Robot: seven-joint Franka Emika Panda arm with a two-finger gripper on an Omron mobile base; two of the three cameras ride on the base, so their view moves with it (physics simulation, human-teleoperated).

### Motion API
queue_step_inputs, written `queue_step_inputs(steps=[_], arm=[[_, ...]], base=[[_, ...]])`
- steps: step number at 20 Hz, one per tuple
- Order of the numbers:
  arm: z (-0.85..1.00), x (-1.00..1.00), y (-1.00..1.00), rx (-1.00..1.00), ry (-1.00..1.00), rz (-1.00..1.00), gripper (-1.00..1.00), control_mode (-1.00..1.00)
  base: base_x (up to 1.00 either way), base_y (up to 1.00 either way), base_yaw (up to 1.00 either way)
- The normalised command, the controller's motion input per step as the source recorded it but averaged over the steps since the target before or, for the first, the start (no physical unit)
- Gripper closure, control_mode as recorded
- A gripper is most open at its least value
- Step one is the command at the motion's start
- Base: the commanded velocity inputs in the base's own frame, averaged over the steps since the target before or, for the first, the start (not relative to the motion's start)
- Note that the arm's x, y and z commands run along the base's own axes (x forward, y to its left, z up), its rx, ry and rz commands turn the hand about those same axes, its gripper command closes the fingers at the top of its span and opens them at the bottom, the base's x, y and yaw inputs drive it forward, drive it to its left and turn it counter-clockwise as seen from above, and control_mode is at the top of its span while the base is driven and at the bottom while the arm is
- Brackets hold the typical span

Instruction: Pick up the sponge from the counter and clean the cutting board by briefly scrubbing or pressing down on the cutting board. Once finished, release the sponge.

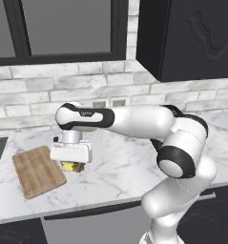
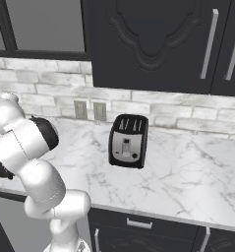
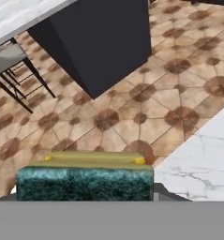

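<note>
Cutting board (image 1: 37, 171) is showing light-brown wood with visible lengthwise grain and a matt face. Counter (image 1: 129, 162) is presenting a smooth white marble-look surface with grey veining. Sponge (image 3: 85, 177) is displaying a coarse, mottled dark-green scouring layer over a smoother yellow body. Toaster (image 2: 129, 141) is showing dark casing with a greyish metallic-looking front panel. Backsplash wall (image 1: 48, 90) is appearing as pale, rough-faced brick. Floor (image 3: 132, 103) is showing patterned brown tile.
</note>
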Motion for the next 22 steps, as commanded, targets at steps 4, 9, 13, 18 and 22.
queue_step_inputs(steps=[4,9,13,18,22], arm=[[-0.01,0.23,-0.79,-0.14,0.04,-0.10,1.00,-1.00],[-0.30,0.24,-0.54,-0.17,-0.01,-0.02,1.00,-1.00],[-0.38,0.35,-0.06,-0.05,-0.03,0.00,1.00,-1.00],[-0.29,0.47,-0.19,0.00,0.00,0.00,1.00,-1.00],[-0.26,0.48,-0.17,0.00,-0.09,-0.06,1.00,-1.00]], base=[[0.00,0.00,0.00],[0.00,0.00,0.00],[0.00,0.00,0.00],[0.00,0.00,0.00],[0.00,0.00,0.00]])
